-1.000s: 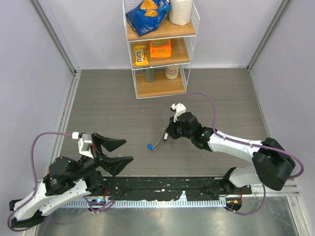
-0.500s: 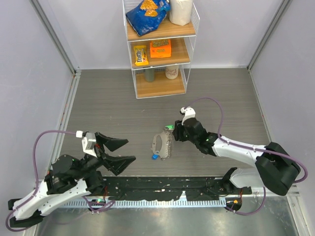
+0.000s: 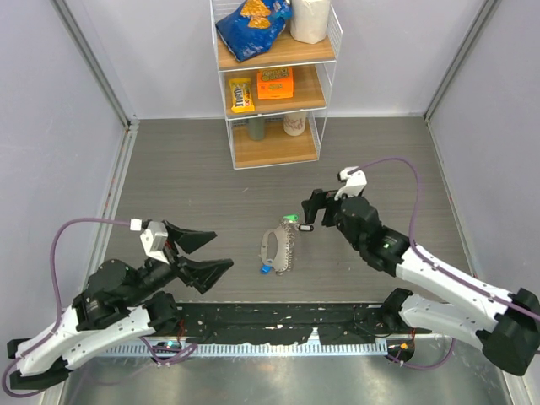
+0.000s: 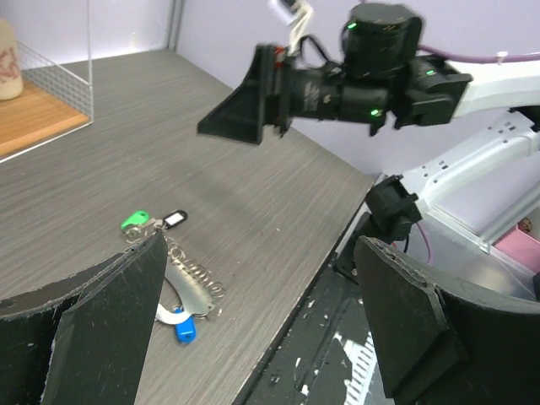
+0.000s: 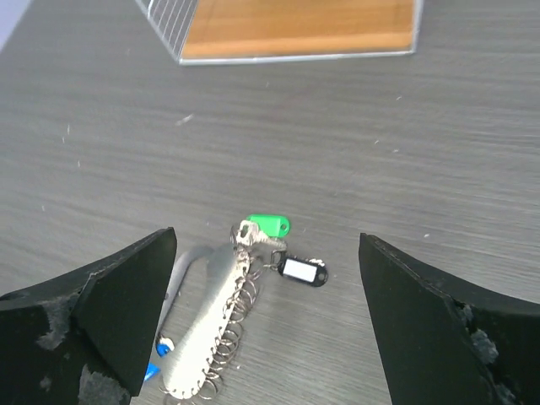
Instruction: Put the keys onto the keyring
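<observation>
Right pincer [image 3: 309, 211] backed away, leaving keyring [image 3: 273, 247] unobstructed.

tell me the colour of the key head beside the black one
Bright green key head; right wrist view shows it best.

The counter [image 5: 439, 143] is dark grey with a fine, streaky wood grain. Between the matt black right fingers [image 5: 110, 295] lies the silvery-grey keyring [image 5: 221, 295]. At its end nearer to them sit a bright green key head [image 5: 270, 225] and a black tag [image 5: 302, 270] with a white face, and at its farther end a blue key head [image 4: 185, 331]. The left fingers [image 4: 110, 321] are black too. Beyond the right fingers, the shelf [image 5: 295, 25] has an orange-brown board and white wire.
</observation>
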Available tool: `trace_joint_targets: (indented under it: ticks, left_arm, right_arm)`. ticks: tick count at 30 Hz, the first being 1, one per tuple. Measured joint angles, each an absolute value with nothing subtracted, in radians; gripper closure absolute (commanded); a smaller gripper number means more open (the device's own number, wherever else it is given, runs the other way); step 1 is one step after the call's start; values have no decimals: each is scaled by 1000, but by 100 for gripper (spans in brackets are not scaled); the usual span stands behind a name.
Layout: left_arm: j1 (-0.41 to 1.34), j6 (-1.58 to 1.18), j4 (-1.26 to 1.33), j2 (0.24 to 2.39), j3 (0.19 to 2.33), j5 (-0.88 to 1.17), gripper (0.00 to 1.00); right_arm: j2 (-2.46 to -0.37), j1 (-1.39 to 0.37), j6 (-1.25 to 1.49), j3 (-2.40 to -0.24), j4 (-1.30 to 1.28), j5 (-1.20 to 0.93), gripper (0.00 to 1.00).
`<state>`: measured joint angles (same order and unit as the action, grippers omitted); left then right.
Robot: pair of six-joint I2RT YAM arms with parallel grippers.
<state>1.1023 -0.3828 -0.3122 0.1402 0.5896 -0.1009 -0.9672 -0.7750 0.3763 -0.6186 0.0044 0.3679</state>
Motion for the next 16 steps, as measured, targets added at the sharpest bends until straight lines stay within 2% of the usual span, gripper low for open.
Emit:
trace_joint_targets:
  ticks: [8,16]
  left_arm:
    - [1102,-350,-386,218,647,-225,0]
    - [1102,-301,-422,276,690,-298,0]
  right_arm:
    - [-828,-775,350,-799,-137,538,4]
    - [-702,-775,286,-815,-145,567,4]
